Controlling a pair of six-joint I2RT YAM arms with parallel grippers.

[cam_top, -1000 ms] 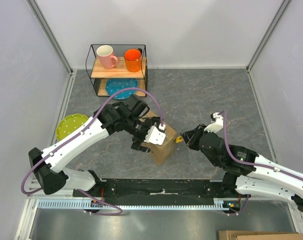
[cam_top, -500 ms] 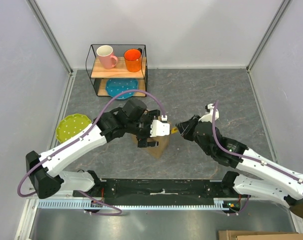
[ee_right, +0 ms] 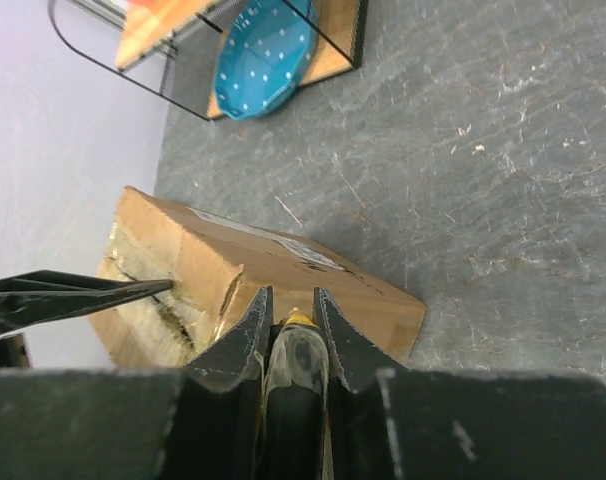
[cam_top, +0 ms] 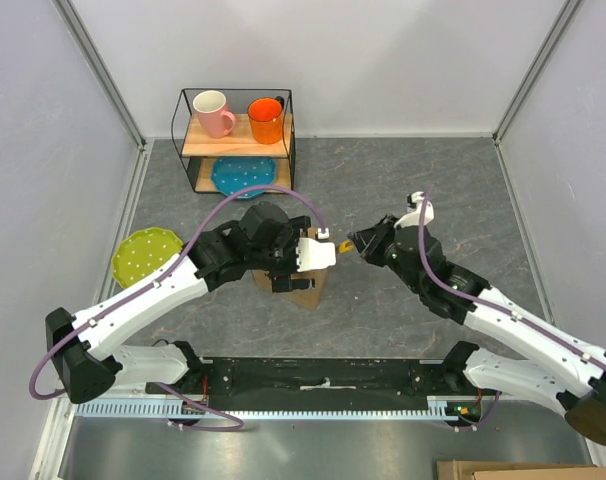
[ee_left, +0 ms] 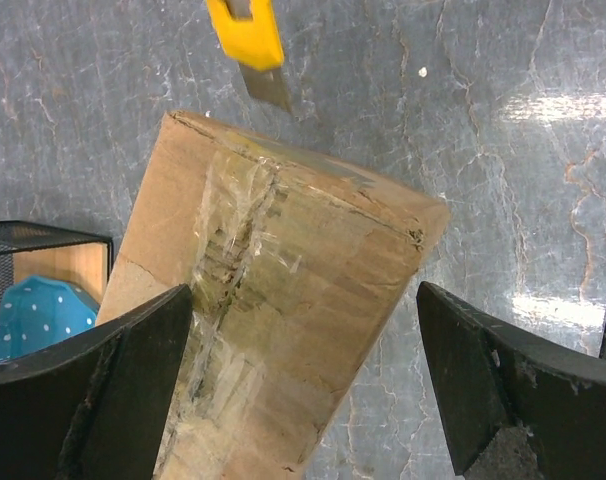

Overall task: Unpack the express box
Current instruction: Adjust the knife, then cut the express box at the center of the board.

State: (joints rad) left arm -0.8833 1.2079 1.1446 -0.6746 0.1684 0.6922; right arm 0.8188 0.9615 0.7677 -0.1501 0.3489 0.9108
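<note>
The left claw (ee_left: 303, 290), spread apart, straddles the box (ee_left: 313, 260) while the right claw (ee_right: 290, 300), clamped on a knife (ee_left: 245, 35), hovers just off the seam's (ee_left: 238, 230) far end.

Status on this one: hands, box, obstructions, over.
Left hand open, straddling express box. Right hand shut on yellow knife, blade near box edge. Flaps taped shut. Nothing blocking.
</note>
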